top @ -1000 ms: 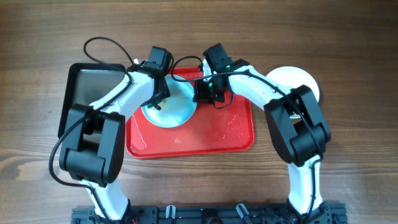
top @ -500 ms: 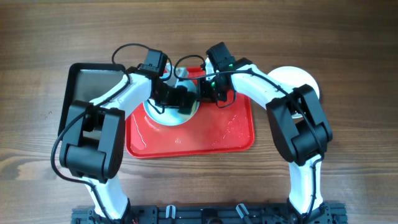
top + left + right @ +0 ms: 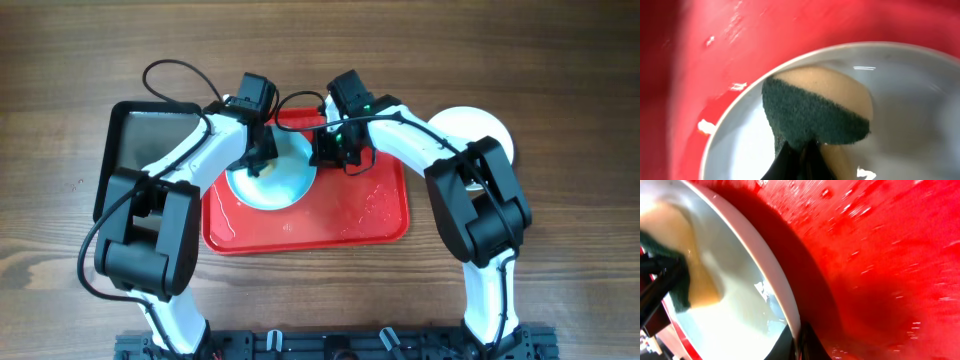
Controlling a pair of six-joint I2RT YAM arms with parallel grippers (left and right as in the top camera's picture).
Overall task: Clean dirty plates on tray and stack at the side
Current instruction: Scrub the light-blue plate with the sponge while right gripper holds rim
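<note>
- Overhead, the pale aqua plate (image 3: pixel 282 187) I am working lies in the upper left part of the red tray (image 3: pixel 360 215), in the same spot as a second ago.
- Its face is mostly open to view again. Half a second ago the left arm (image 3: pixel 190 155) was stretched across it towards the right jaws.
- That arm has pulled back, so the left jaws now sit over the plate's upper left part, as they did a second ago.
- Left wrist view: the left jaws are pinched shut on a sponge (image 3: pixel 810 115), tan with a dark green scouring face, which rests on the plate's wet surface near the rim.
- Right wrist view: the right jaws are closed on the plate's right rim, with a dark shadow on the tray beneath that edge.
- Overhead, the right jaws have not shifted from that rim over the last second.
- The loop of cable (image 3: pixel 165 75) above the left arm has swung back to the left.
- The tray's bare right half shows wet streaks, unchanged.
- A second plate (image 3: pixel 478 125), white, lies on the tabletop (image 3: pixel 320 50) just right of the tray, partly under the right arm (image 3: pixel 420 140).
- A grey pan (image 3: pixel 135 140) sits just left of the tray, where it was before.
</note>
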